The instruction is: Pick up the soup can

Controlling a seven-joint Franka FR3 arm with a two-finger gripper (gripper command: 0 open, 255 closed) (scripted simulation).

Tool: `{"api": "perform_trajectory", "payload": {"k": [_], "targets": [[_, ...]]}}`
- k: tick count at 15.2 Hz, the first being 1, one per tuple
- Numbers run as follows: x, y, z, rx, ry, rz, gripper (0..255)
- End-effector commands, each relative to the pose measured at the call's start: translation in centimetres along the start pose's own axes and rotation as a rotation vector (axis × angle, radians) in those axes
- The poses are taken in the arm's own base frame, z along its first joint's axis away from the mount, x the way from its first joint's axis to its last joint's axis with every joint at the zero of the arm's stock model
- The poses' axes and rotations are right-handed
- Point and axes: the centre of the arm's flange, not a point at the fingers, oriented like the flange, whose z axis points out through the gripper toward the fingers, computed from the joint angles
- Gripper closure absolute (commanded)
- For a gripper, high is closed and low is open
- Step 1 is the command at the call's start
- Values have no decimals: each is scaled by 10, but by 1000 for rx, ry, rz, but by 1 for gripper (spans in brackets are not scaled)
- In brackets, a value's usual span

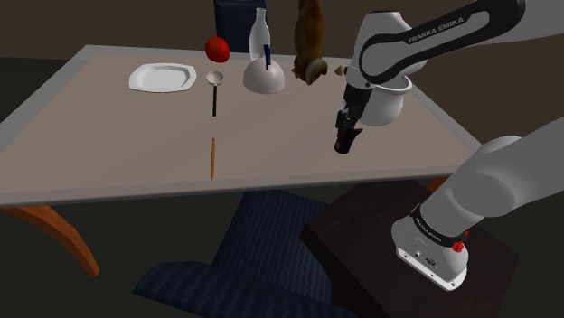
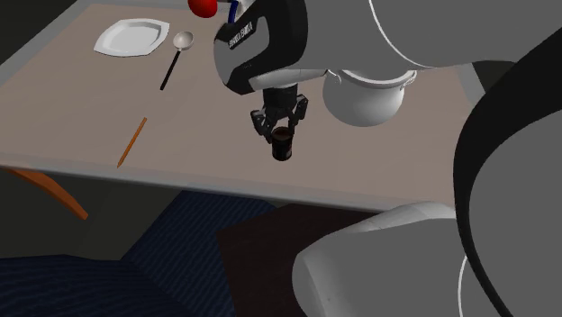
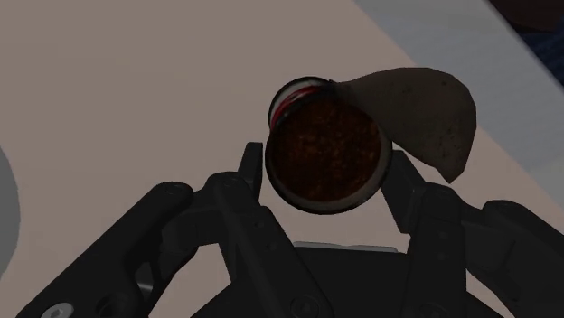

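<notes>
The soup can [image 3: 325, 158] is a small dark cylinder with a reddish-brown top and a red-and-white rim. My black gripper [image 3: 327, 173] is shut on it, one finger pressed to each side. In the second exterior view the can [image 2: 283, 146] hangs upright under the gripper [image 2: 281, 133], over the near part of the grey table [image 2: 180, 135]. The shoulder view has the can [image 1: 343, 144] under the gripper [image 1: 346, 134], over the table's right half. I cannot tell whether the can's base touches the table.
Along the table's far side are a white plate [image 1: 163, 77], a red apple [image 1: 216, 47], a dark-handled spoon [image 1: 214, 86], a white bowl [image 1: 263, 77], a white bottle [image 1: 260, 29] and a brown figure [image 1: 310, 41]. A pencil [image 1: 212, 158] lies near the table's near edge. A dark blue chair [image 1: 244, 262] stands below the near edge.
</notes>
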Motion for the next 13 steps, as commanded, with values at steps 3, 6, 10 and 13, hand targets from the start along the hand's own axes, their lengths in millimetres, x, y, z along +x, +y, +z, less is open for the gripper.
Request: {"api": "perform_trajectory", "payload": {"k": [3,6,10,13], "targets": [[-2,-1,-21,0,0,0,255],[-3,-2,-36,0,0,0,255],[-5,-4,-57,0,0,0,255],[-6,-4,-63,0,0,0,255]]}}
